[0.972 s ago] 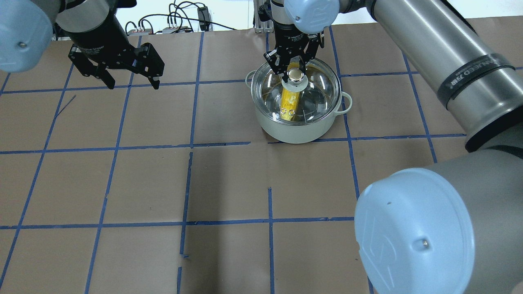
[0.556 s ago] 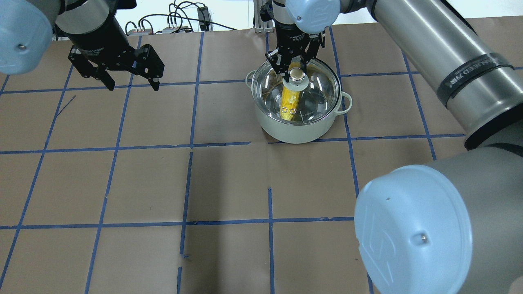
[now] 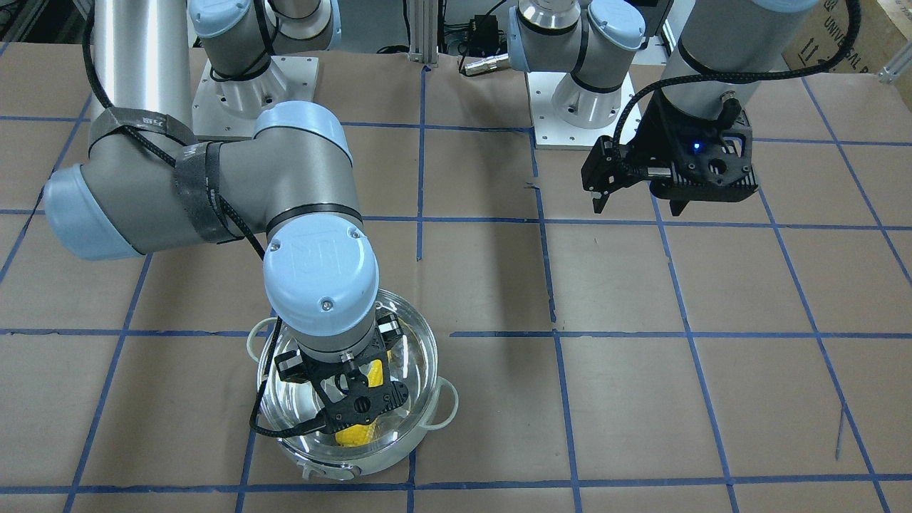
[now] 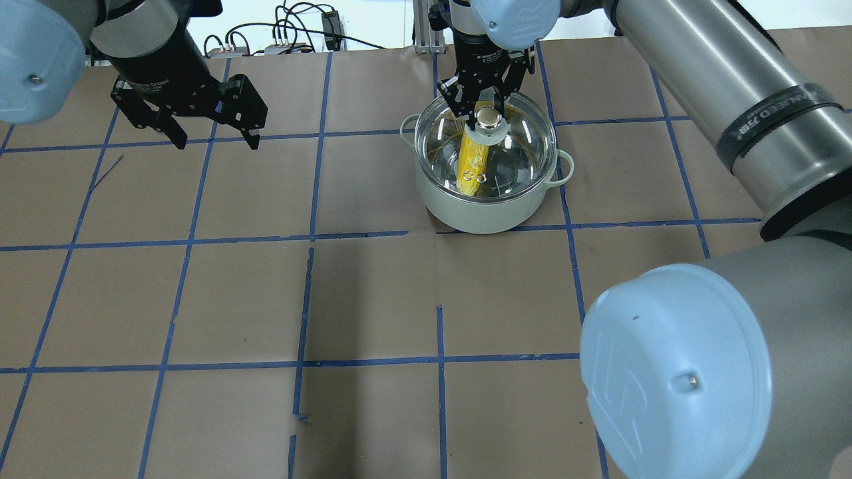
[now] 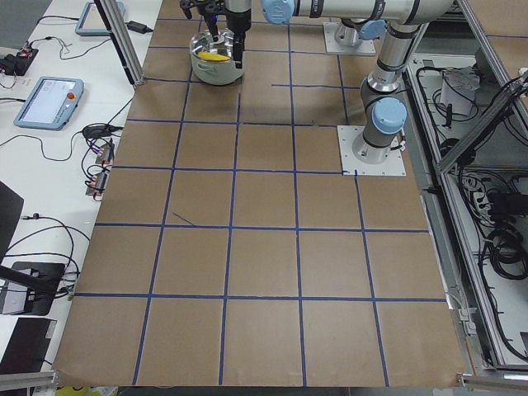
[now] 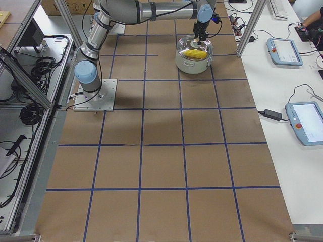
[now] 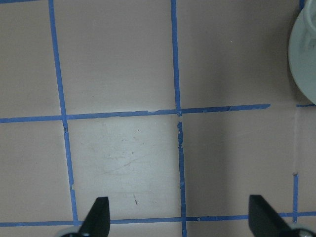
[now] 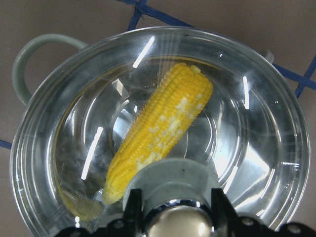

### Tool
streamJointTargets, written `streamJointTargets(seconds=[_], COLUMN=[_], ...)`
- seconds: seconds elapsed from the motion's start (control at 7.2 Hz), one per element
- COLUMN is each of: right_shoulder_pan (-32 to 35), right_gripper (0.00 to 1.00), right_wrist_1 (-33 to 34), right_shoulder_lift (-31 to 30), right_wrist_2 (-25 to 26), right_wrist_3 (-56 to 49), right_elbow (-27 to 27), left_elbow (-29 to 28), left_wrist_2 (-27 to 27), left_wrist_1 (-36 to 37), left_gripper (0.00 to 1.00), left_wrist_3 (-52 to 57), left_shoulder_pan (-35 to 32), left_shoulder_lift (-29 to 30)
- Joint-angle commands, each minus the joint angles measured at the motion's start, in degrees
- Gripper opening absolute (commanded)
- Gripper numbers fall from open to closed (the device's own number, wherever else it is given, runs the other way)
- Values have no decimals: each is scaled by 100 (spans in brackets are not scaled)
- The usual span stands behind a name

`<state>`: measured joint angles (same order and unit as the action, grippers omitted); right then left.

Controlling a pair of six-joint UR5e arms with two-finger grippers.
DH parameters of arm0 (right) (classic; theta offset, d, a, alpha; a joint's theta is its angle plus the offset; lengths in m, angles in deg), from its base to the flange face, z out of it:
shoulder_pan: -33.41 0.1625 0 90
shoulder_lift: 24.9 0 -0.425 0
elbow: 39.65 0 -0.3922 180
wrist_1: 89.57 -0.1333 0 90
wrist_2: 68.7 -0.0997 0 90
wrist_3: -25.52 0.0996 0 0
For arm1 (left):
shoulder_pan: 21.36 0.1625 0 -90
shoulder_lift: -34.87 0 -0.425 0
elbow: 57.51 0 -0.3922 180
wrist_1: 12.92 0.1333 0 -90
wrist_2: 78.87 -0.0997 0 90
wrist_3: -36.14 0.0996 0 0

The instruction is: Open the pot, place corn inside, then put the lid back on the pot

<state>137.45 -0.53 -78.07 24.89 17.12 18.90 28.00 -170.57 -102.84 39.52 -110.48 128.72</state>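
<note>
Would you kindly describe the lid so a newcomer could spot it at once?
The brown gridded table holds one steel pot. The lid covers it: a clear glass dome with a shiny-topped knob, the only thing you can see yellow corn through.

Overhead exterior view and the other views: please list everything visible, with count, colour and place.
table: one, brown with blue tape grid, under everything
pot: one, steel with pale handles, far part of table
lid: one, clear glass, seated on the pot
corn: one, yellow, lying inside the pot
tablets: two, blue-edged, on the white side bench
cables: several, black, beyond the table's far edge
left hand: one, black, open above bare table
right hand: one, black, closed on the lid
</note>
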Motion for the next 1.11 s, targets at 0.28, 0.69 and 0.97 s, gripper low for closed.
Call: streamJointTargets(seconds=[0.28, 0.69, 0.97], right_shoulder_pan=[2, -59, -496], right_gripper=[86, 98, 98], right_wrist_1=[26, 289, 106], right_shoulder_lift=[-18, -88, -718], right_wrist_2=[18, 18, 36], right_wrist_3=[22, 23, -143], right_elbow=[-2, 7, 199], left_elbow=[9, 9, 27], left_wrist_2=[-5, -5, -5], left_wrist_1=[0, 0, -17], left_gripper=[100, 100, 100], left_wrist_3=[-4, -4, -4], left_shoulder_pan=[0, 0, 0], left_shoulder_lift=[-7, -7, -33])
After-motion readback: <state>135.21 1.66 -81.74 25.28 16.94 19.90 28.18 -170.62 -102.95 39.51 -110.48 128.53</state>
